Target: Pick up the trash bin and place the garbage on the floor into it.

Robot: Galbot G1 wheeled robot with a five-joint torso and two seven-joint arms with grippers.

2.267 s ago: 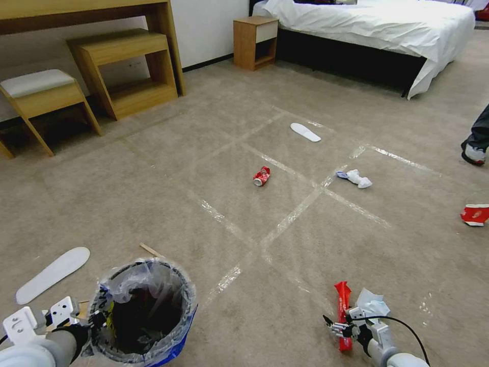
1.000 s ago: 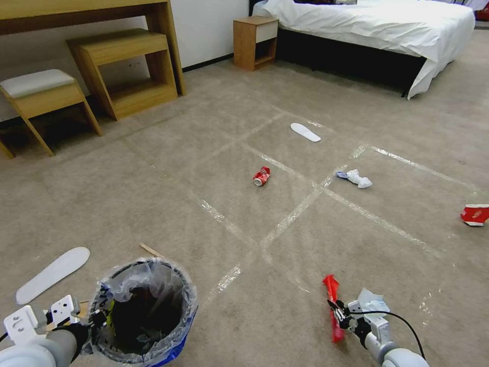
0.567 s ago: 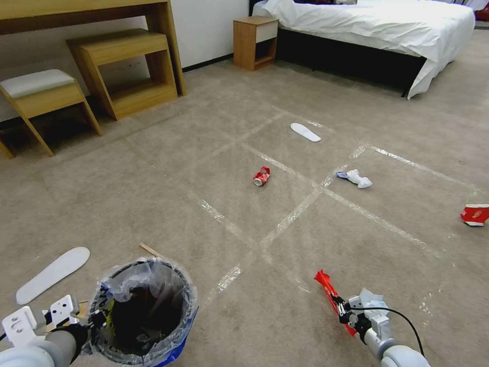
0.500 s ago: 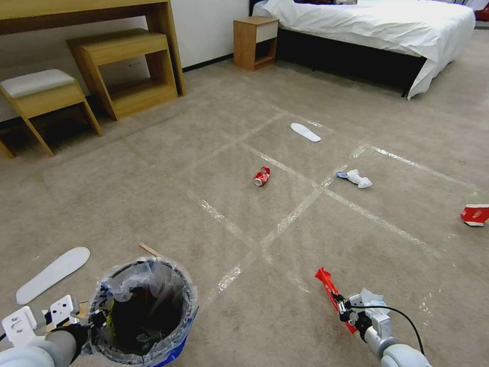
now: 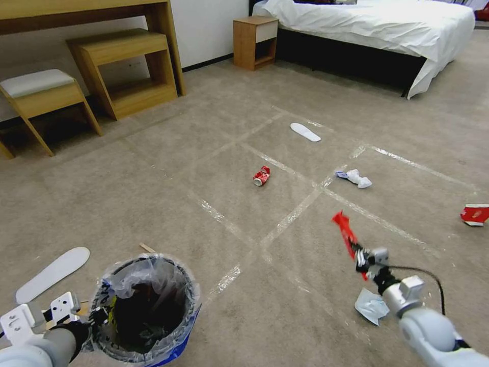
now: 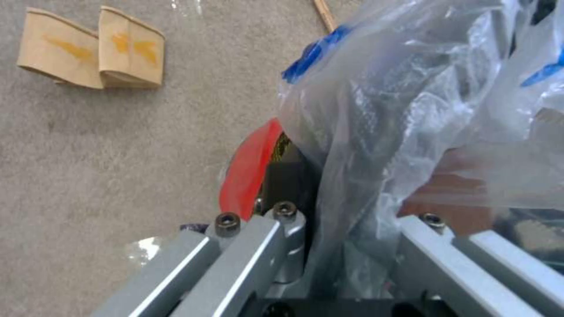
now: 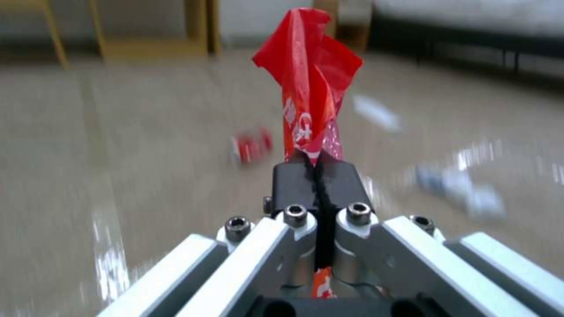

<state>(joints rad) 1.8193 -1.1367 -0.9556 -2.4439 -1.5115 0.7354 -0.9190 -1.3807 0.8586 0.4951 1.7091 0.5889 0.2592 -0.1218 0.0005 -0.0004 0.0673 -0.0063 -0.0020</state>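
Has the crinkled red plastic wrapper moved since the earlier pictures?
Yes. The red wrapper, pinched in the right gripper, has risen off the carpet, away from the crumpled white paper toward the tape cross.

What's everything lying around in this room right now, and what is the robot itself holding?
Trash bin: one, clear-bag lined, blue band, near left.
Red wrapper: one, lifted off carpet.
Crushed can: one, red, mid-floor.
Insoles: two, white, far and near left.
Crumpled paper: two, white, mid-right, near right.
Carton: one, red-white, right edge.
Cardboard scrap: one, brown, beside bin.
Wooden stick: one, behind bin.
Bed, nightstand, stool, desk: along far side.
Left gripper: clamps bin rim.
Right gripper: pinches wrapper.
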